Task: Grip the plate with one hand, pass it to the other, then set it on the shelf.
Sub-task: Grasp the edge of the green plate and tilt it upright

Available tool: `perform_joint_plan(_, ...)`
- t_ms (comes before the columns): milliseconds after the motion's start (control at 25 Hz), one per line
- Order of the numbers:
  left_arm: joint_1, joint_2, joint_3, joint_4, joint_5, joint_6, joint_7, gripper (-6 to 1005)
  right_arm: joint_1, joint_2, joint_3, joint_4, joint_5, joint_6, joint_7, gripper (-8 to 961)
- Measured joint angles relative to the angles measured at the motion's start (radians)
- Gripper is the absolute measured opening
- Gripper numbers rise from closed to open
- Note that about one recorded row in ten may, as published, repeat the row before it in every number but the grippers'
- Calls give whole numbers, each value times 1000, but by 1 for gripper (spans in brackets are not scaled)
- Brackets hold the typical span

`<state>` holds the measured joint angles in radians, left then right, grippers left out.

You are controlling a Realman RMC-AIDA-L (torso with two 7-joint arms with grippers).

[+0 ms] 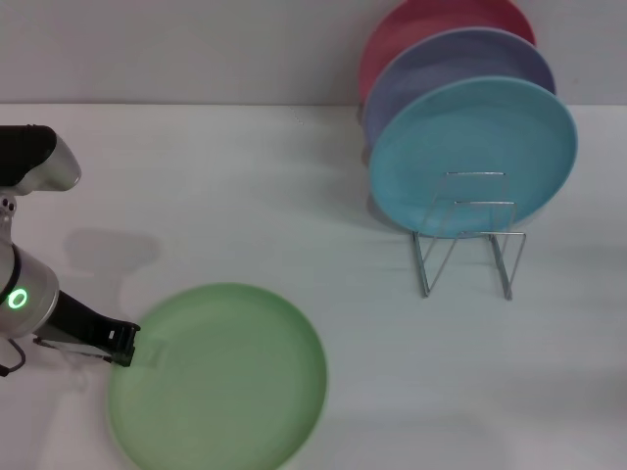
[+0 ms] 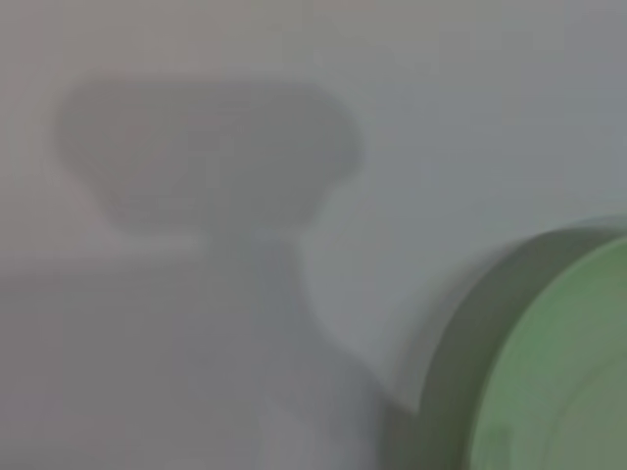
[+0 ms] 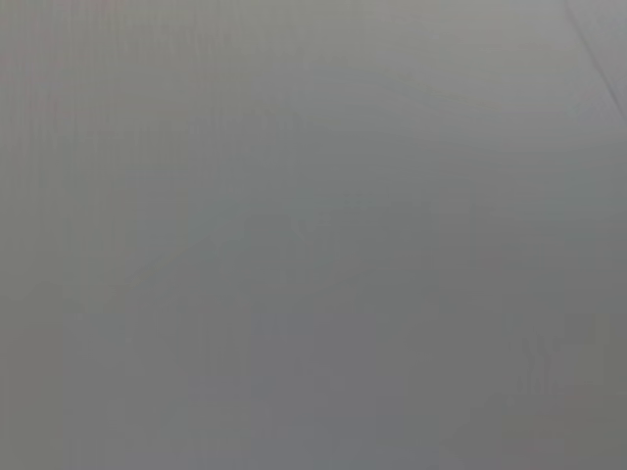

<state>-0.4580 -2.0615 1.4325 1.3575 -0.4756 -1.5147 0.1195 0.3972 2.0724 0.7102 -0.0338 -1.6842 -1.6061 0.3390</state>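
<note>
Step in hand: first grip. Left gripper (image 1: 137,345), lower left of the head view, meets the plate (image 1: 220,377) rim; finger state cannot be told, possibly straddling. Next: lift.

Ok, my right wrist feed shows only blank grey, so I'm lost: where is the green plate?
Observer: The green plate lies flat on the white table, on the robot's left, close to it.
Operator: Anything near it?
Observer: The left claw is at its left rim; the right claw is in no view.
Operator: And the rack?
Observer: The wire rack stands far right, holding a blue plate, a lavender plate and a pink plate upright; front loops bare.
</note>
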Motion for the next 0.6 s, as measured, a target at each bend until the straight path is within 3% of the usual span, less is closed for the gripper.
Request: perform_joint_plan(600, -4, -2, -53, 10, -9, 52, 28, 33, -1, 1, 0, 2, 0, 2, 0, 565)
